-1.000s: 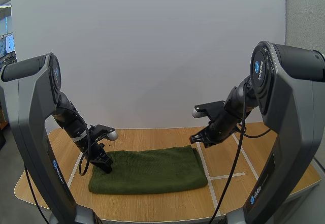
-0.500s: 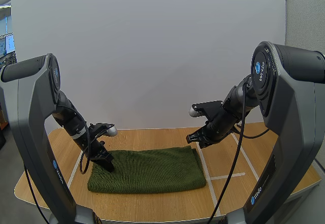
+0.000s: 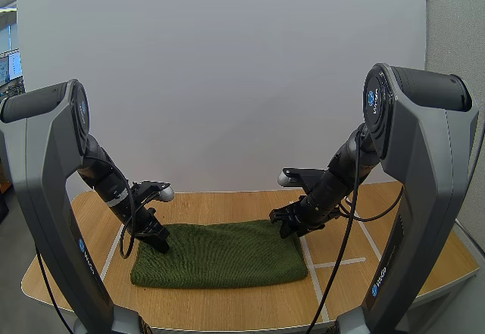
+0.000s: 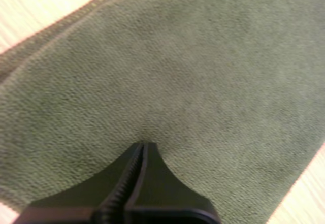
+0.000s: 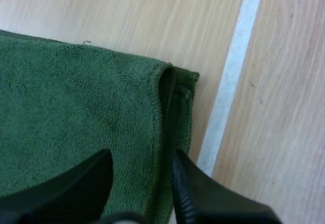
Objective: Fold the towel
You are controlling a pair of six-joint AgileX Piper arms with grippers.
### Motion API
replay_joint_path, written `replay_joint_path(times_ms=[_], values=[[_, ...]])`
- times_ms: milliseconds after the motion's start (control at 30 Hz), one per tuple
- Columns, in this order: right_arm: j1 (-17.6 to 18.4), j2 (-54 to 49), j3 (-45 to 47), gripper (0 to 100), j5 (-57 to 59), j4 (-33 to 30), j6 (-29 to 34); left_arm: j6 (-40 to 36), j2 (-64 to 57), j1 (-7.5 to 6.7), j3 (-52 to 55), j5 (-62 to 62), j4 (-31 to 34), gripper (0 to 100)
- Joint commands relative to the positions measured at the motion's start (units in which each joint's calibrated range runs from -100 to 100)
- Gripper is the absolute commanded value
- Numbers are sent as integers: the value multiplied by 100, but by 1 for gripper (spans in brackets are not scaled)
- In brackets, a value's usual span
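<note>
The left pincer (image 4: 142, 145) is closed: its two fingers lie together as one dark wedge, and the tip of that wedge presses down on the top surface of the towel (image 3: 220, 254), where the cloth shows a slight dimple. In the high view this contact point lies near the towel's left end, about midway between its far and near edges. The towel is dark green, lies flat on the wooden table (image 3: 227, 304), and is laid out as a long rectangle running from left to right; its near long edge lies parallel to the table's near edge. The right pincer (image 5: 141, 155) stands more than half open, with its fingers apart and nothing gripped between them. It is positioned low over the towel's far right corner. One finger is above the cloth; the other is at the towel's right edge, where two layers of cloth lie one on the other with their hems nearly aligned. A white tape line (image 5: 236, 71) runs along the table just beside that edge. Beyond both pincers, bare table extends to the far edge.
</note>
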Motion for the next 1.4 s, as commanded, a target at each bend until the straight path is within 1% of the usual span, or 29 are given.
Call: replay_joint_path(times_ms=[0,133,200,233,267,300,467,700,800,1167,1367], values=[[-7,-25,15,68,61,-234,-90,-64,-71,6,103,-404,-56,0],[-7,-25,15,70,-376,-328,-81,-41,-71,6,185,-561,-47,0],[-7,-25,15,77,-393,-328,-81,-41,-71,6,185,-561,-47,0],[-7,-25,15,86,-393,-328,-70,-41,-71,6,185,-561,-47,0],[-7,-25,15,91,-393,-328,-62,-41,-71,6,185,-561,-47,0],[-7,-25,15,94,-375,-328,-49,-41,-71,6,185,-561,-47,0],[-7,0,15,89,-337,-256,-49,-41,-71,6,182,-561,-47,0],[-7,296,15,89,-260,-59,-62,-41,-71,6,199,-688,-47,0],[-7,294,15,89,-195,105,-197,-60,-58,6,199,-770,-59,0],[-7,625,15,89,-16,200,-197,-73,379,6,199,-843,-59,0],[1,637,15,85,835,974,-732,-73,379,6,199,-843,-59,0]])
